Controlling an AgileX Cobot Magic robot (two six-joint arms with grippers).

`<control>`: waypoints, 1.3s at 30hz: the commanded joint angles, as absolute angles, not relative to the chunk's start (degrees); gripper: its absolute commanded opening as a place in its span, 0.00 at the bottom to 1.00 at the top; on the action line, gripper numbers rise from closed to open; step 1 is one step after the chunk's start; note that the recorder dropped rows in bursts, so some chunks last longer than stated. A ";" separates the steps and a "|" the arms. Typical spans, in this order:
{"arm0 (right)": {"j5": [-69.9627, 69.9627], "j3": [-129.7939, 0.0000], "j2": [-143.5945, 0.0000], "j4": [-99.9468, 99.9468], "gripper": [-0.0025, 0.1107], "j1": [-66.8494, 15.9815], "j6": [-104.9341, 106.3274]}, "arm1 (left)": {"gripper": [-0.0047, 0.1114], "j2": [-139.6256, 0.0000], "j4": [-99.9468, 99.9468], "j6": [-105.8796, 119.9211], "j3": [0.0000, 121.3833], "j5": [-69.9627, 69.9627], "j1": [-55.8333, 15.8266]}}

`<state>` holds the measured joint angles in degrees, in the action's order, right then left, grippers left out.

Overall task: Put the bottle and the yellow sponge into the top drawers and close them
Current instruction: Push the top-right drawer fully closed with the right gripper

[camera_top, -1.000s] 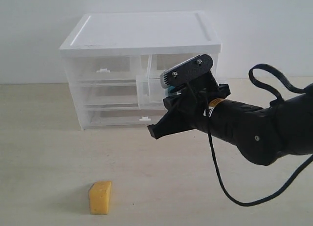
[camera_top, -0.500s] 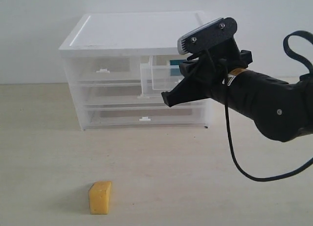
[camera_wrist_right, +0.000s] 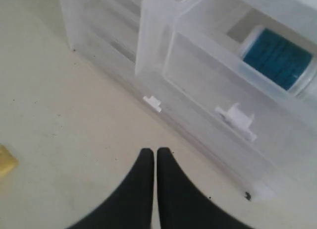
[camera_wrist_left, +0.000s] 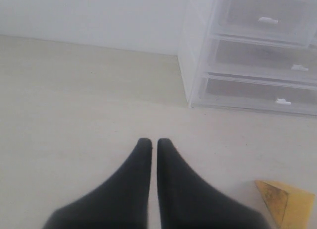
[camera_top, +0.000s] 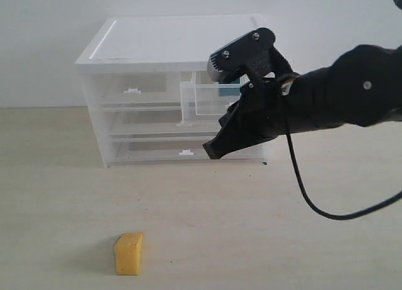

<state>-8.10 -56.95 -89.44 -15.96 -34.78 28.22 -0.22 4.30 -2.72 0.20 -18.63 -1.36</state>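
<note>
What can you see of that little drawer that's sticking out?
The drawer is a small box of clear, slightly cloudy plastic, half the cabinet's width. It sits in the top row on the right, under the white top, and stands part-way open with its front panel well forward. A bottle with a teal label lies inside. The shut right gripper hangs in front and lower, not touching it.

yellow-orange foam sponge block (camera_top: 129, 253), one face smudged darker | squat bottle (camera_wrist_right: 277, 58) flashing a teal-blue label | translucent clear plastic drawer cabinet (camera_top: 176, 42), plain white top, small white handles (camera_top: 132, 90) | left gripper (camera_wrist_left: 151, 141) and right gripper (camera_wrist_right: 152, 152) both matte black | wooden tabletop (camera_top: 251, 227) pale beige, faintly speckled
</note>
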 commanded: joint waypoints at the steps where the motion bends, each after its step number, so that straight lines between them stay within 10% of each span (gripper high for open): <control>1: -10.69 -62.66 -92.85 -15.85 0.02 -33.48 29.30 | 0.08 0.00 4.99 -2.95 0.00 -18.07 -1.19; 23: 2.57 -69.46 -100.46 -16.08 0.02 -27.86 28.85 | 0.08 0.00 4.99 -2.95 0.00 -18.07 -1.19; 39: -28.27 -72.20 -93.23 -13.08 0.02 -27.20 28.78 | 0.08 0.00 4.99 -2.95 0.00 -18.07 -1.19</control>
<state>-19.77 -69.94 -94.45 -14.33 -28.19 28.47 -0.22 4.30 -2.72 0.20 -18.63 -1.36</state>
